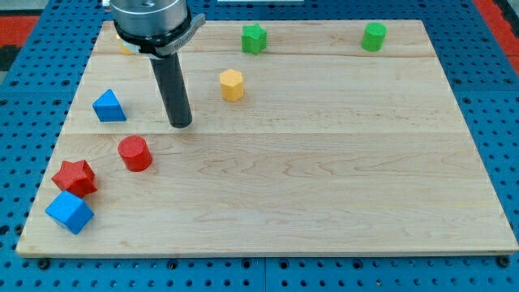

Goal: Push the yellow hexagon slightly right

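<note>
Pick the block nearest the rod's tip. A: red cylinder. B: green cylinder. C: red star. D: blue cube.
A: my tip stands just above and to the right of the red cylinder in the view, apart from it; the other three lie farther off.

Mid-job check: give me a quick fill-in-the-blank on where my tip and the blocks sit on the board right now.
1. My tip stands to the view's ____ of the yellow hexagon.
2. The block nearest below my tip is the red ____.
3. The blue cube lies just below the red ____.
4. Both blocks along the view's top edge, right of the arm, are ____.

Missing words: left; cylinder; star; green
</note>
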